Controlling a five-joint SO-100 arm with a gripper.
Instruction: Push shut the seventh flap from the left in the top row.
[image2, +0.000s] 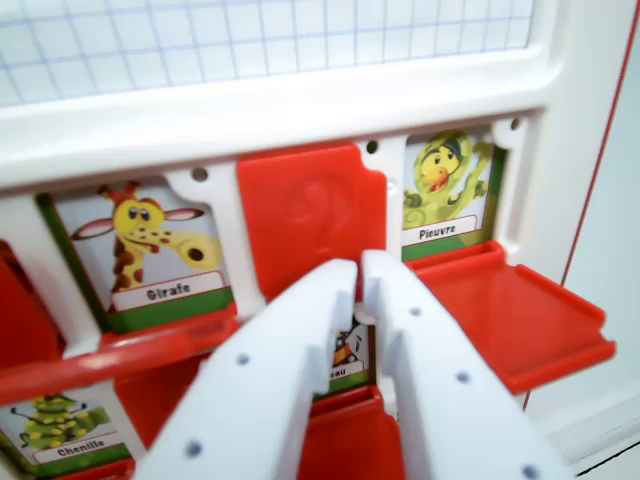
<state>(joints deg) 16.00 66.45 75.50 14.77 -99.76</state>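
In the wrist view a white game board (300, 110) fills the picture. One red flap (312, 215) with a raised question mark stands shut over its window in the top row. To its left the "Girafe" card (160, 245) is uncovered, its red flap (100, 362) folded down. To its right the "Pieuvre" card (447, 190) is uncovered above its lowered red flap (510, 315). My white gripper (360, 275) is just below the shut flap, fingertips nearly together with only a thin gap and nothing between them.
A lower row shows a "Chenille" card (60, 430) at the bottom left and a partly hidden card (350, 355) behind my fingers. A grid-patterned panel (260, 40) lies above the board. The board's right frame (590, 150) ends near a pale surface with a red line.
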